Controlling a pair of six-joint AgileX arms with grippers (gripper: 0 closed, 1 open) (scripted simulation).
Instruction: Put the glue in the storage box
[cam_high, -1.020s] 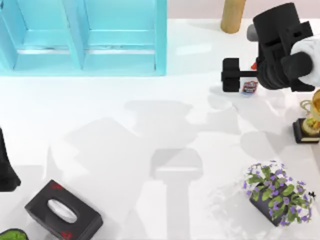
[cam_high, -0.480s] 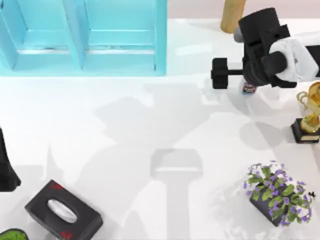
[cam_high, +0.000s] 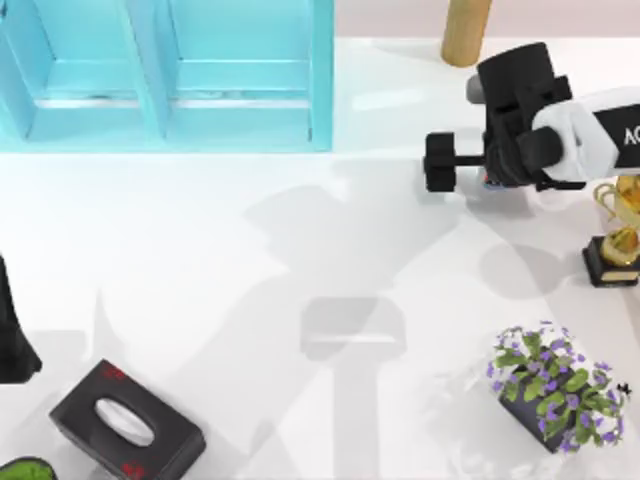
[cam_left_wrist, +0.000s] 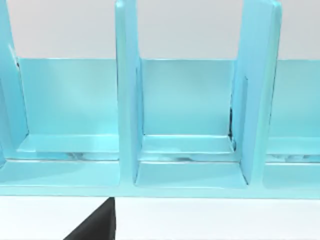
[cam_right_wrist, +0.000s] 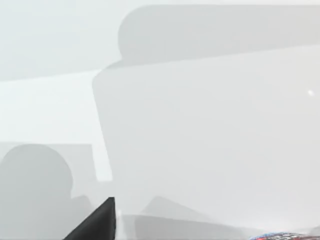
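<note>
You are working with the right gripper (cam_high: 490, 165) near the table's far right, well apart from the box (cam_high: 322, 90) at far left. The glue (cam_high: 491, 180) is peeking out as a sliver of label under the gripper; the right wrist view is catching its label (cam_right_wrist: 280, 236) at the frame edge. Whether the jaws are clamped on it cannot be told. Judgement: confirm the grip, keep the bottle clear of the trophy (cam_high: 615, 245), then aim past the box's wall into a compartment. The left arm (cam_high: 12, 330) is sitting parked at the left edge.

A glossy white table (cam_high: 200, 250) carries soft grey shadows; pale wall beyond.
</note>
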